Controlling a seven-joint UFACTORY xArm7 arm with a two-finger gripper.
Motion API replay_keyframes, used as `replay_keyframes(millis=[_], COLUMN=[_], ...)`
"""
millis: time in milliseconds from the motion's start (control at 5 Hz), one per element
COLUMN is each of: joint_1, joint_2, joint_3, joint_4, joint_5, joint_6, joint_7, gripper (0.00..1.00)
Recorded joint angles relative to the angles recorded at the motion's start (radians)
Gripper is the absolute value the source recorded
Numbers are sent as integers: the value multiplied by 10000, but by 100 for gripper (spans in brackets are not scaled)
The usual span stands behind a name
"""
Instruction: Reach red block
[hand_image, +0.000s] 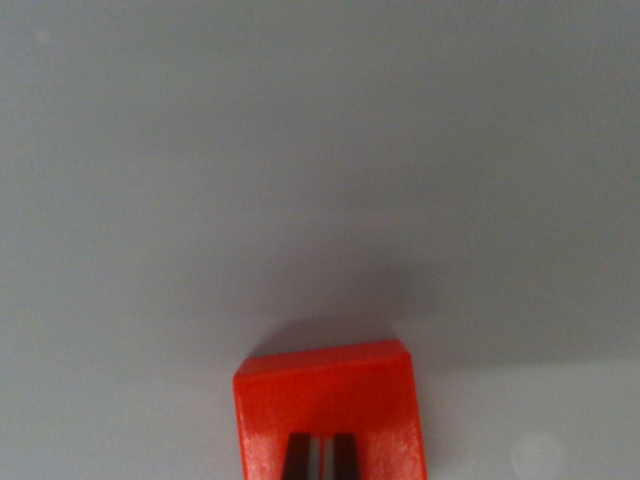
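At the bottom edge of my wrist view, my claw (321, 458) hangs over the red block (328, 400) on the grey table (300, 150), fingertips nearly closed, gripping nothing.

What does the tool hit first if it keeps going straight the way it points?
Most likely the red block: the tool's dark tips sit right over its top at the wrist view's bottom edge. Depth is unclear, so contact or a gap can't be told.

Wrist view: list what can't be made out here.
- Red block: its lower part is cut off by the bottom edge.
- Gripper: only two dark finger tips show at the bottom edge; open or shut is unclear.
- Grey surface: blurred, no detail.
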Motion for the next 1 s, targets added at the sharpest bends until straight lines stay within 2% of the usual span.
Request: replay_keyframes(millis=[800,1000], joint_1=[0,0], joint_2=[1,1], joint_3=[0,0], joint_4=[-6,-6], joint_5=[0,0], joint_6=[-7,-7], joint_7=[0,0], gripper=[0,100])
